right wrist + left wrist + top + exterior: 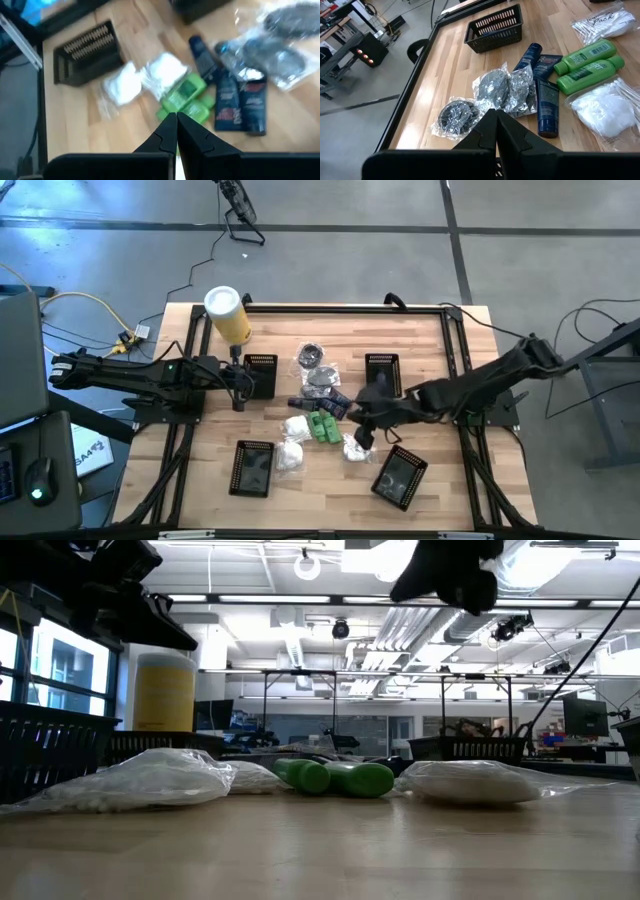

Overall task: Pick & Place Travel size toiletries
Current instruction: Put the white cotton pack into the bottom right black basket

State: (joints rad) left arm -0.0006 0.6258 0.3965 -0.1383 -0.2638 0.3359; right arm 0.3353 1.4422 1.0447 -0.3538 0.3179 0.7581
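The travel size toiletries lie in a loose heap at the table's middle. There are two green bottles (pixel 322 427) (pixel 186 97), dark blue tubes (pixel 318 402) (pixel 546 102), silvery-clear packets (pixel 316 370) (pixel 495 90) and white packets (pixel 292 442) (pixel 145 77). They lie on the wood, some overlapping, and one more lies in the far right basket. My right gripper (pixel 355 418) (pixel 176 120) hovers shut just right of the green bottles, above the heap, and holds nothing. My left gripper (pixel 243 383) (pixel 496 119) waits shut at the left, beside a black basket, pointing toward the heap.
Black mesh baskets stand around the heap: far left (pixel 260 372), far right (pixel 382 370), near left (pixel 252 468) and near right (pixel 400 477). A tall yellow canister with a white lid (pixel 228 313) stands at the far left. A black frame (pixel 340 308) rims the table.
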